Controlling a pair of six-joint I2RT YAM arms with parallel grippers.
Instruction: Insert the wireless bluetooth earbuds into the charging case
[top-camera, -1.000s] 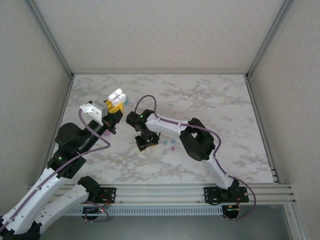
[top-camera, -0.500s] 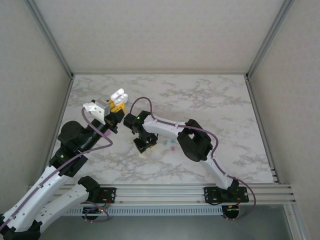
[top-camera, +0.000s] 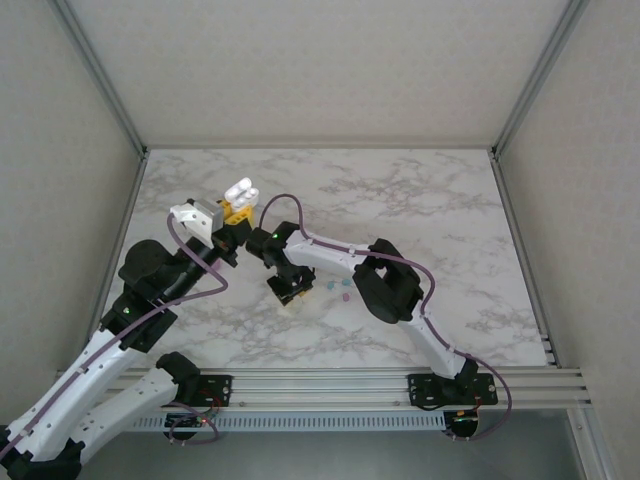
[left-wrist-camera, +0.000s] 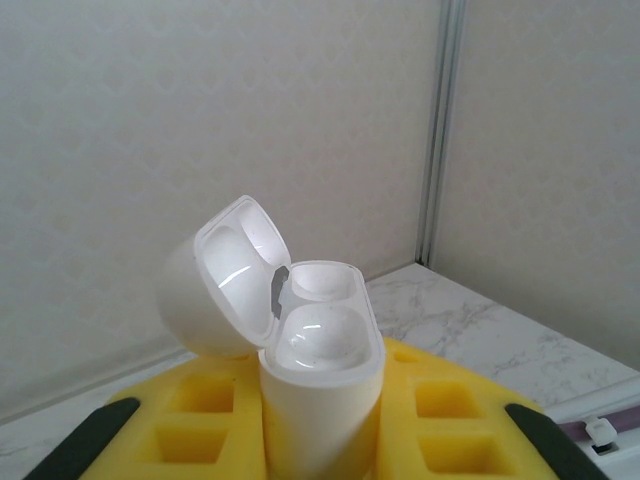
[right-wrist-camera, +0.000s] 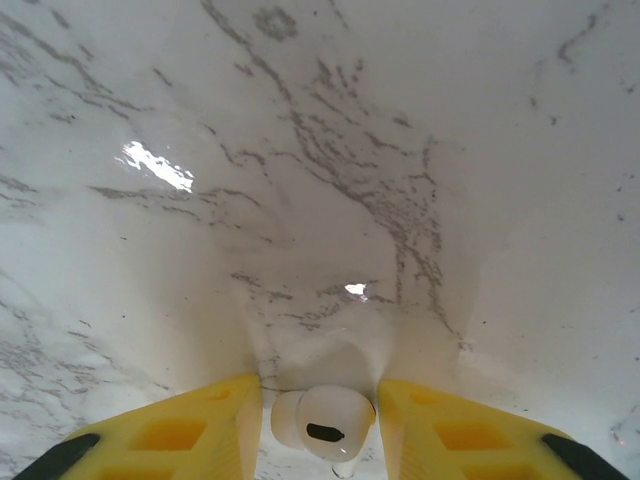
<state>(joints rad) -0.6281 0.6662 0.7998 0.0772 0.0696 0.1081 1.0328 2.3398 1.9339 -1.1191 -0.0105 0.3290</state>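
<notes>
Overhead: left gripper (top-camera: 233, 212) hangs above the marble table (top-camera: 430, 210), clamped on the white charging case (top-camera: 240, 189). Lower down, right gripper (top-camera: 287, 293) sits at the tabletop, with two small teal spots (top-camera: 330, 285) and a pink spot just to its right.

Left wrist: case is upright between yellow fingers (left-wrist-camera: 445, 405), lid (left-wrist-camera: 225, 285) flipped back, both glossy wells empty.

Right wrist: whitish earbud (right-wrist-camera: 322, 418), bean-shaped with a dark oval spot, lies on the marble between the yellow fingers (right-wrist-camera: 180, 435). Jaws sit close on both sides of it; can't tell if they're pinching.
</notes>
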